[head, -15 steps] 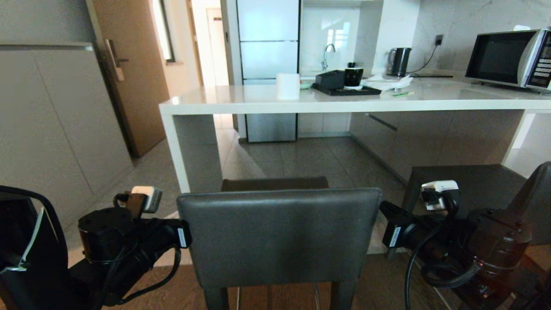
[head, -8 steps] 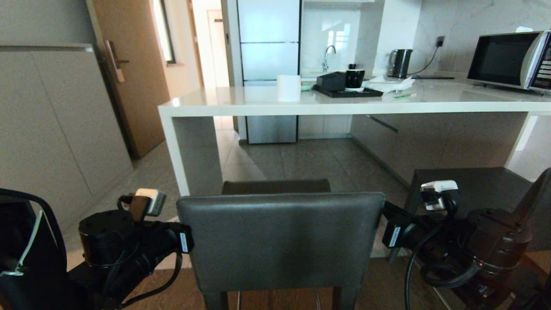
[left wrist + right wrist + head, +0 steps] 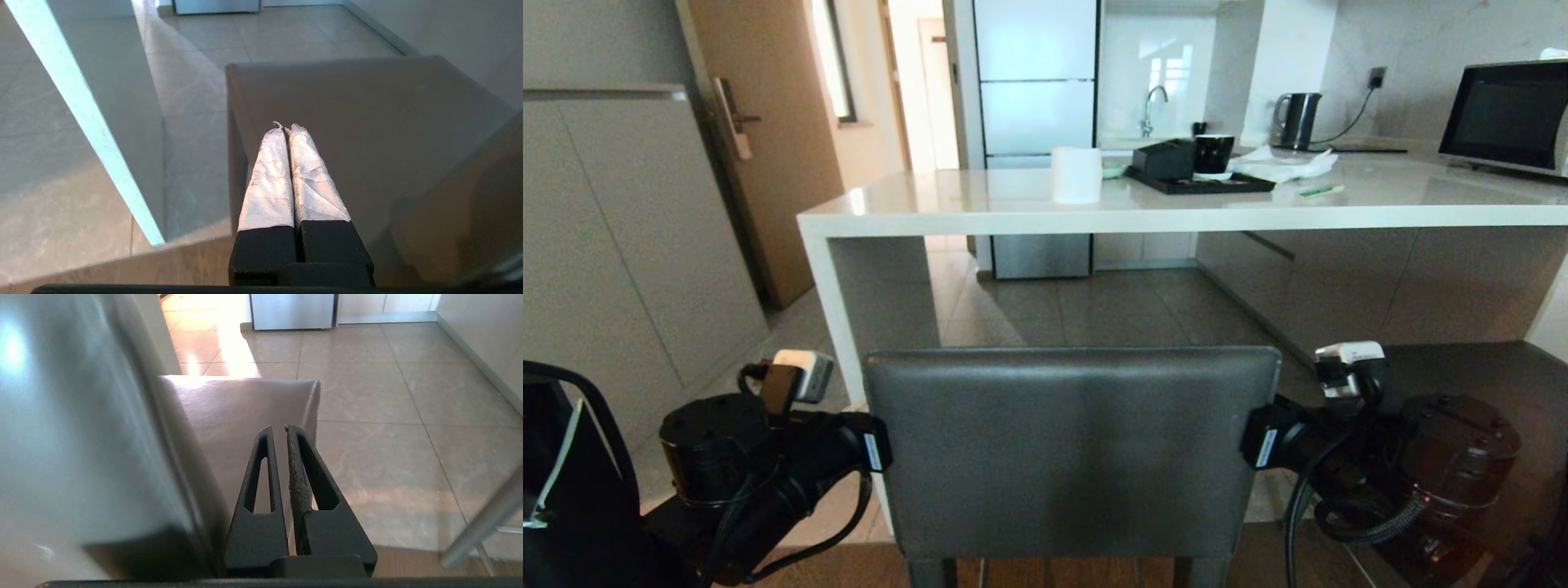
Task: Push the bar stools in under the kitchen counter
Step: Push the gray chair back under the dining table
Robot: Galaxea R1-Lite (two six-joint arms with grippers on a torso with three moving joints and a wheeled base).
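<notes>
One of the bar stools fills the middle of the head view, its dark-grey backrest (image 3: 1070,449) facing me and hiding its seat. The kitchen counter (image 3: 1176,214) stands just beyond it. My left arm (image 3: 768,457) reaches past the backrest's left side and my right arm (image 3: 1339,449) past its right side. The left gripper (image 3: 287,126) is shut, its white-wrapped fingers lying over the seat (image 3: 367,122). The right gripper (image 3: 278,428) is shut and empty over the seat's other side (image 3: 245,404), close beside the backrest (image 3: 81,437). The second stool's dark seat (image 3: 1470,367) shows at the right.
The counter's white end panel (image 3: 829,310) stands close to the stool's left side; its edge (image 3: 81,114) runs beside the seat. A paper roll (image 3: 1076,174), black tray (image 3: 1201,184), kettle (image 3: 1297,120) and microwave (image 3: 1507,114) sit on top. A metal bar (image 3: 482,526) of the second stool is near my right gripper.
The counter has drawn nearer and larger in the head view while the backrest stays between my arms: the stool and I have advanced toward the counter. Both grippers hold the same posture.
</notes>
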